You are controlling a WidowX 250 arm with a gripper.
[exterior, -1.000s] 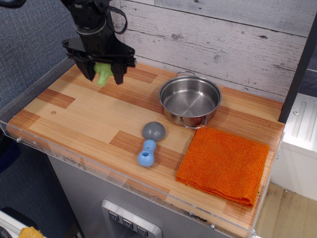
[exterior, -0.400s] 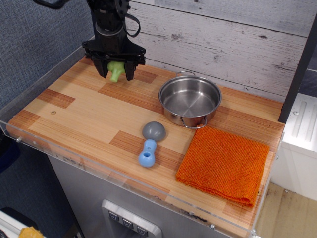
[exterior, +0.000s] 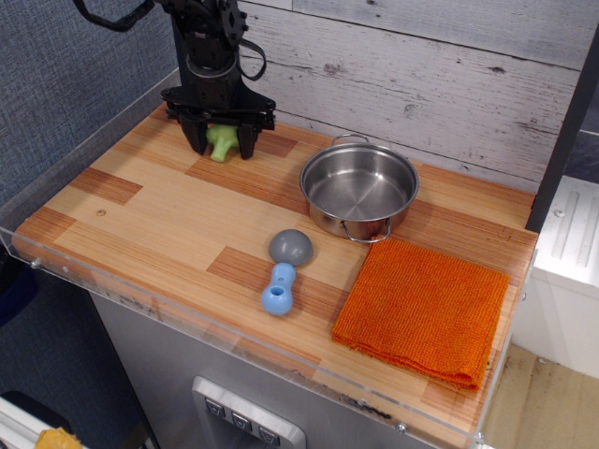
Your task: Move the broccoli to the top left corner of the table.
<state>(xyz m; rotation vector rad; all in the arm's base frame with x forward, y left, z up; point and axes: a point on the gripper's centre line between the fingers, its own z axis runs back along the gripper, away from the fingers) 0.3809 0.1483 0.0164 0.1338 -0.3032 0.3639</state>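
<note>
The light-green broccoli [exterior: 222, 142] sits between the two black fingers of my gripper [exterior: 223, 146], low over the wooden table [exterior: 159, 215] at its back left corner, near the wall. The fingers stand on either side of the broccoli and close against it. The fingertips reach down to the table surface or just above it; I cannot tell whether the broccoli touches the wood. The arm rises straight up above it and hides the top of the broccoli.
A steel pot [exterior: 359, 191] stands at the back middle. A blue and grey mushroom-shaped toy [exterior: 282, 271] lies in the front middle. An orange cloth [exterior: 421, 309] lies front right. Clear acrylic edging [exterior: 56, 267] runs along the table edges.
My gripper has carried the broccoli to the right and toward the back wall, then lowered it toward the table at the back left corner.
</note>
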